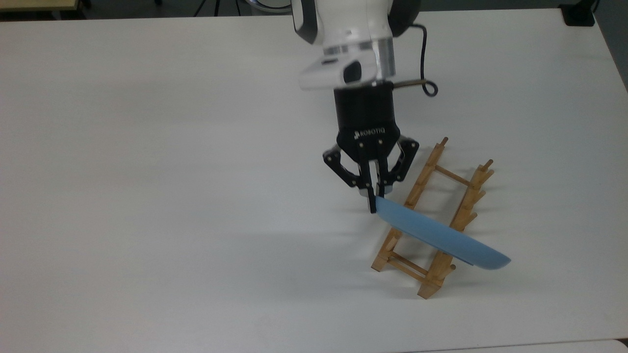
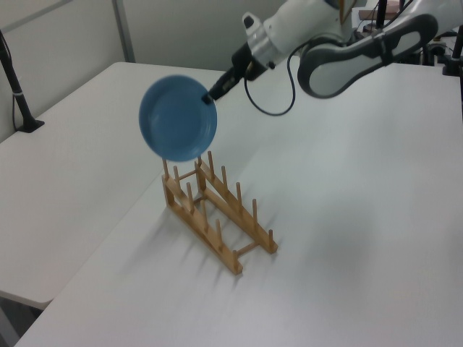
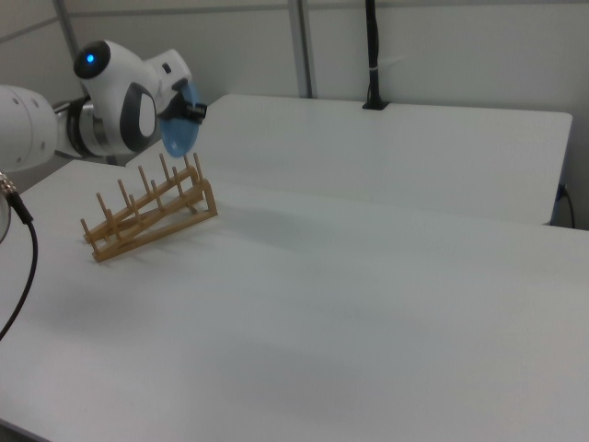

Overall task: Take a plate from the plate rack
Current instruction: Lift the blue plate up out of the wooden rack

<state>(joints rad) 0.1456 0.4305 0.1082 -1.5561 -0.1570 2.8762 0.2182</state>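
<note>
Plate (image 1: 441, 239) held by its rim in the fingers (image 1: 373, 203) of the gripper (image 1: 375, 200), which are pinched narrow on the edge at the top view's upper left of the plate. The plate is light blue, round and shallow. In the left view it (image 2: 178, 118) hangs on edge in the air, its lower rim overlapping peg tips at the far end of the plate rack (image 2: 214, 212). In the top view the plate crosses over the near part of the plate rack (image 1: 431, 218) and sticks out past the rail on the top view's right. In the right view the plate (image 3: 179, 131) is seen almost edge-on, above the rack's (image 3: 147, 219) higher end.

Plate rack stands on the white worktop (image 1: 147, 171), light-brown wood, two rails with upright pegs joined by thin dowels, every slot empty.

Arm (image 2: 340, 50) reaches in from the left view's upper right; a black cable (image 1: 424, 63) loops beside the wrist.
</note>
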